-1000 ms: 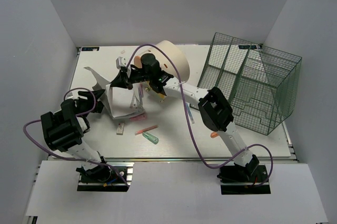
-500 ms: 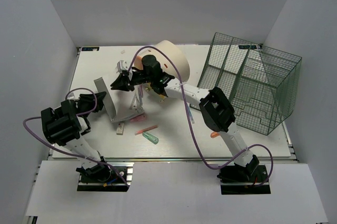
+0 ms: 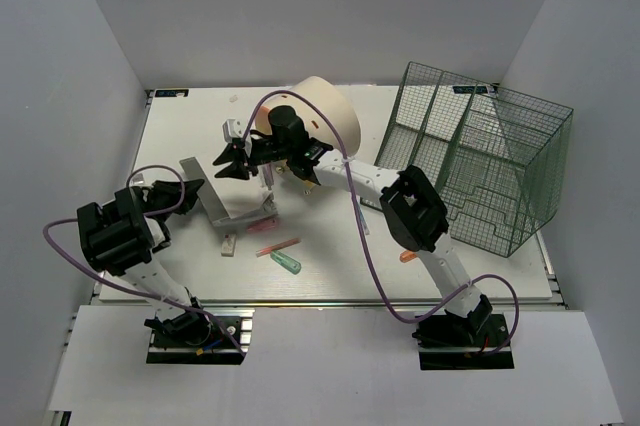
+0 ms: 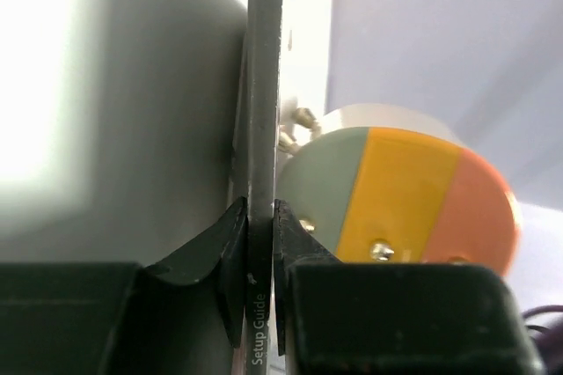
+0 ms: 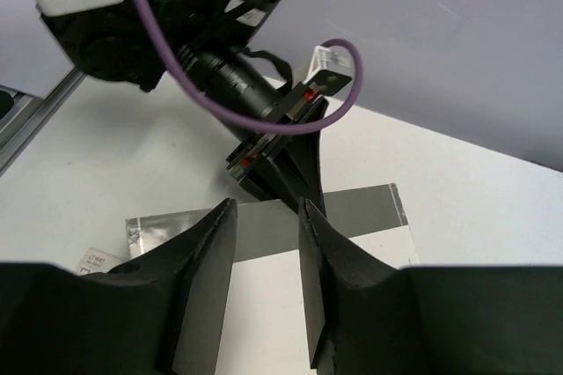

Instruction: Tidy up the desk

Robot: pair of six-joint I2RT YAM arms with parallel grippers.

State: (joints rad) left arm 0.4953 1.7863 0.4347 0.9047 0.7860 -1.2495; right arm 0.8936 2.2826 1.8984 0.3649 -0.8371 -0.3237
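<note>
Desk (image 3: 180, 126) is white and flat and runs under both arms; both sets of jaws sit over its left half

Left gripper (image 4: 259, 216): jaws pinched almost together on the thin edge of a booklet (image 4: 264, 84). I can read "Setup Guide" on the strip caught between them. The booklet rises straight out of the jaws, its pale grey face to their left. Just right of the jaws, past the booklet, is a round disc (image 4: 396, 194) in green, yellow and orange sectors; I can't tell what it belongs to

Right gripper (image 5: 264, 212): jaws partway open with a plain gap, nothing clamped. Through the gap I see the booklet's grey upper edge, with the left gripper's black body beyond it. I can't tell whether the tips touch the paper

From above, the right jaws point at the far end of the booklet, and the left jaws hold its opposite side. A cream cylinder (image 3: 325, 111) lies on its side behind the right jaws. A pink highlighter (image 3: 278, 246) and a green highlighter (image 3: 287, 263) lie on the desk, near each other and on the near side of the right jaws. A green mesh basket (image 3: 480, 166) stands well apart, to the right of both sets of jaws
</note>
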